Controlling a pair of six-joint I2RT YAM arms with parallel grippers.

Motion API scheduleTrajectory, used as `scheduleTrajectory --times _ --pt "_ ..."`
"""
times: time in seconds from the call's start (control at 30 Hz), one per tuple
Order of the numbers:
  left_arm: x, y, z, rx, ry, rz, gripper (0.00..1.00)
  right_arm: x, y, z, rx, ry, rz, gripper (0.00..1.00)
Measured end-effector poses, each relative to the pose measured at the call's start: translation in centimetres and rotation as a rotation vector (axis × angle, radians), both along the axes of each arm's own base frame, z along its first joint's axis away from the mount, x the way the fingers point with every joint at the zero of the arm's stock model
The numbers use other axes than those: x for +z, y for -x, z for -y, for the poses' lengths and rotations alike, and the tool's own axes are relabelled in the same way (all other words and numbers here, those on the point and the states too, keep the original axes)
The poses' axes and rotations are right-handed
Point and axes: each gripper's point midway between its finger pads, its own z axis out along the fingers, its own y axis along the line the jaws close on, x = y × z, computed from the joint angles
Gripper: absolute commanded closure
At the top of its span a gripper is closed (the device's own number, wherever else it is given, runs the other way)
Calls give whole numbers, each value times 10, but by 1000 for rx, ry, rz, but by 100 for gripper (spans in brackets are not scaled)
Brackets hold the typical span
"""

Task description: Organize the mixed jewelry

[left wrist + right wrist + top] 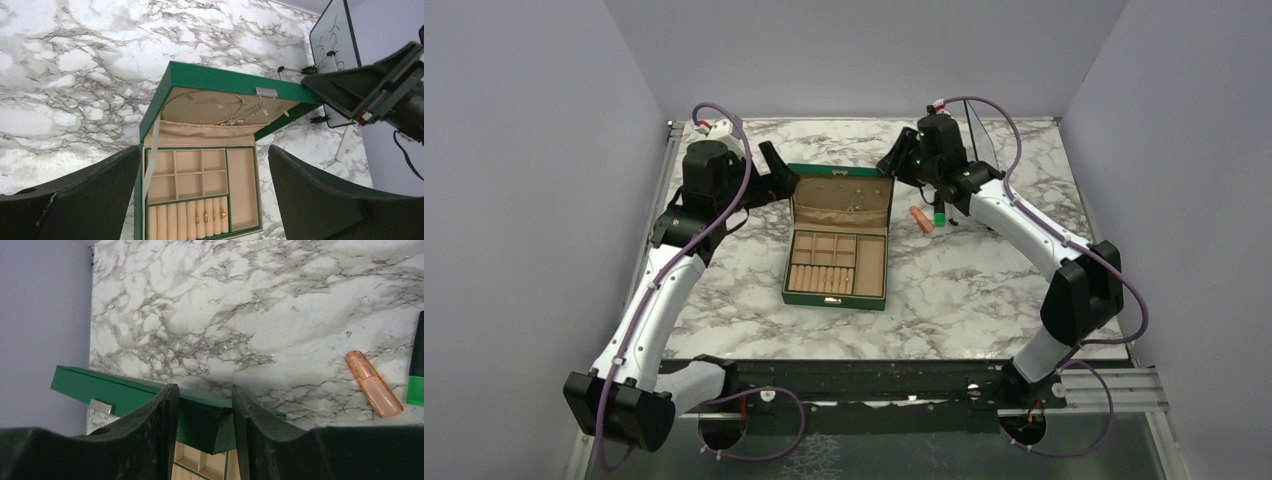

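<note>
My left jaws gape wide beside the green box (835,298); my right jaws straddle its lid (125,390) corner (clamped or not, I cannot tell), probably swinging it down to close over the gold rings (210,216) at the box's 6 o'clock and the chain necklace (235,119) at 12.

My left tool (204,147) is black; marble desk (75,75) white, grey-veined; hinged box (215,80) green, beige-lined; tiny rings (205,216) gold.

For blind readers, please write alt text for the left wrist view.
An open green jewelry box on a marble table holds gold rings in its ring rolls and a thin necklace against its raised lid. The open left gripper frames it.
</note>
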Motion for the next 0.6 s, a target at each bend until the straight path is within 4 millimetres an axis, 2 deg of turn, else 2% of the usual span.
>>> scheduleTrajectory --times 0.17,0.3,0.37,0.47,0.53,0.6 --pt "-1 -4 -1 1 12 -11 1 6 29 -2 115 -48 14 56" --pt "-5 -4 -2 3 9 -24 1 7 77 -4 255 -96 0 57" --pt "-5 -4 -2 4 9 -24 1 -5 105 -3 322 -107 -43 58" --pt "-7 -3 -2 4 9 -26 1 -37 143 0 399 -118 -148 58" --pt "-14 1 -3 5 12 -39 1 -55 161 3 424 -127 -210 57" --pt "-28 9 -2 -2 17 -70 7 -65 176 7 434 -135 -251 55"
